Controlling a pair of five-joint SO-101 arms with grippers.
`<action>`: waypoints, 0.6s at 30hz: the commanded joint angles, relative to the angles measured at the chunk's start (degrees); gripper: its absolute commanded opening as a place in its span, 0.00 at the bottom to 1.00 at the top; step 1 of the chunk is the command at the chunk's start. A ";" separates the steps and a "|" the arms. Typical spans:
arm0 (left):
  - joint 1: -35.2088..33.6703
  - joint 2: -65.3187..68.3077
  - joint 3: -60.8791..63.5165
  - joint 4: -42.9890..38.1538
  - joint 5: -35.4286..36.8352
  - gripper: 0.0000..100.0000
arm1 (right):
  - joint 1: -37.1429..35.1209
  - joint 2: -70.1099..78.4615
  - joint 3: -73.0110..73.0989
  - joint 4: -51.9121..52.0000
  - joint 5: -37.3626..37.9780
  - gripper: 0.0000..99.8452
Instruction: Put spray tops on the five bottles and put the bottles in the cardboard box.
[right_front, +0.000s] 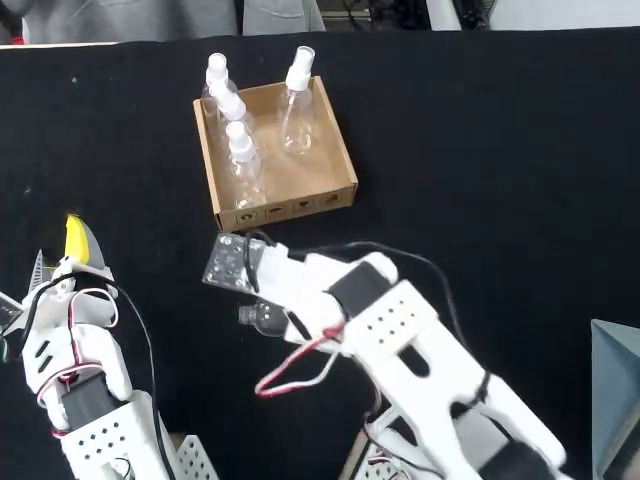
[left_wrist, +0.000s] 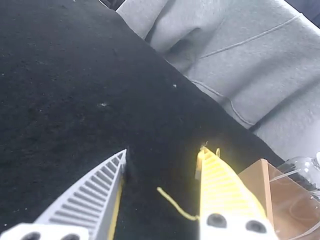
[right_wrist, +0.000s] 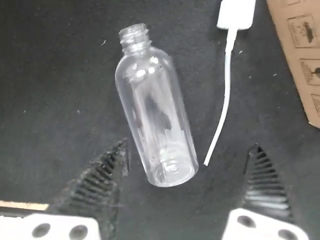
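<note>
An uncapped clear bottle (right_wrist: 152, 110) lies on its side on the black table. A white spray top (right_wrist: 235, 12) with its long tube lies loose beside it, near the cardboard box (right_wrist: 300, 50). My right gripper (right_wrist: 188, 147) is open just above them, one finger outside the bottle's base and the other beyond the tube's end. From above, the right arm (right_front: 380, 320) covers part of that bottle. The cardboard box (right_front: 335, 165) holds several bottles with spray tops (right_front: 297, 95). My left gripper (right_front: 58, 250) is open and empty at the table's near left.
A person in grey clothing (left_wrist: 240, 55) sits behind the far table edge. A corner of the box (left_wrist: 257, 182) and a bottle (left_wrist: 300, 172) appear past the left gripper (left_wrist: 163, 152). A grey-blue object (right_front: 615, 390) stands at the right edge.
</note>
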 joint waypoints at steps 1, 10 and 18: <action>-0.40 -0.88 1.27 -1.67 -0.26 0.21 | -2.46 6.81 -7.34 0.44 -0.53 0.32; -0.31 -0.88 1.27 -1.67 -0.35 0.21 | -6.42 17.89 -13.58 0.44 -0.44 0.32; -0.31 -0.88 1.27 -1.67 -0.35 0.21 | -7.03 24.40 -17.71 0.09 -0.35 0.32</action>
